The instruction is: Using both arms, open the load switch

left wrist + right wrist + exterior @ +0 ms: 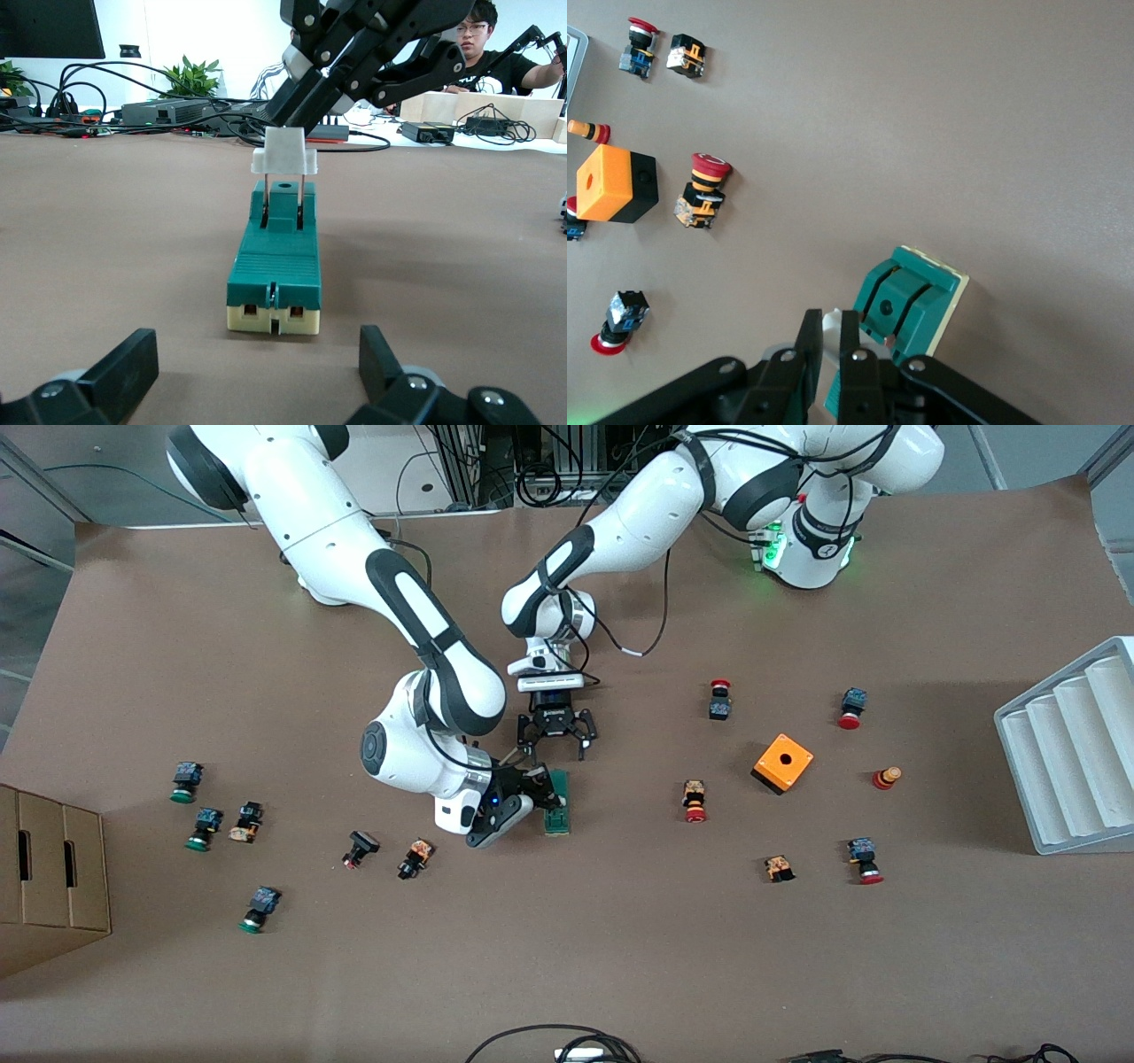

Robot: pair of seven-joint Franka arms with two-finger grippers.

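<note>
- Nearest the front camera, a green-capped push button (259,908) lies nearer than the dark-green rectangular plastic load switch (556,802), well off toward the right arm's end of the table.
- Toward the left arm's end, also nearer than the load switch, you have a small orange-and-black button block (778,868) and a red-capped push button (864,861).
- The load switch lies flat on the brown paper-covered table (620,957), about midway between the two ends. In the left wrist view its cream-coloured end faces that camera.
- Your right gripper (532,795) is over the switch's end that lies nearer the front camera. Its black fingers (808,341) are pinched together on the white tab (283,150).
- The white tab stands lifted above the green body on two thin metal prongs that still reach into the body.
- Your left gripper (556,733) hangs low over bare table just beside the switch's cream end, fingers (124,372) spread wide apart and holding nothing.
- An orange square box with a round hole (782,763) sits well apart from the load switch toward the left arm's end, slightly farther from the camera.
- Farther than the switch again, two red-capped buttons (719,700) (852,708) lie toward that same end.
</note>
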